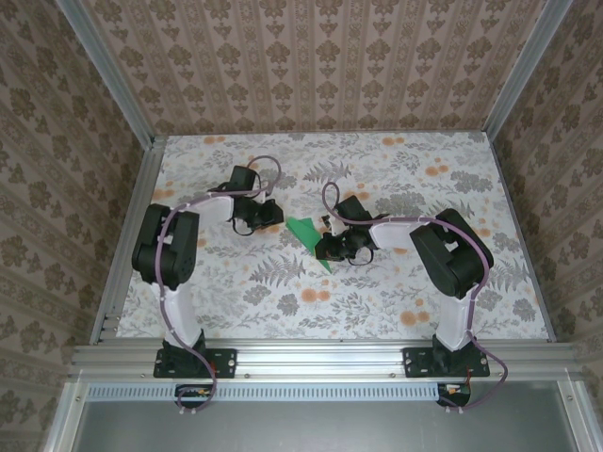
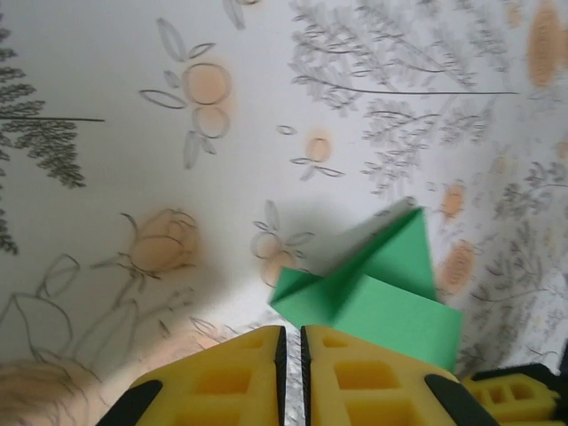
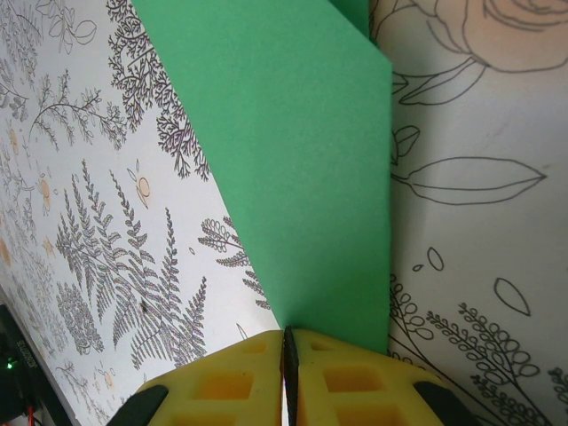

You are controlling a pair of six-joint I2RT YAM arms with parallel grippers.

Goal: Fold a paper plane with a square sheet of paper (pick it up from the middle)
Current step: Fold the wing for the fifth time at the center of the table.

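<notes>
Green and creased, the paper plane (image 1: 304,234) lies near the middle of the table (image 1: 424,311), slanting far-left to near-right, its near end meeting the clenched right gripper (image 3: 285,337), the slightly open left gripper (image 2: 292,337) just beside its far end.

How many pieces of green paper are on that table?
1: the paper plane, near the middle of the table. Another piece could be hidden from these views.
</notes>
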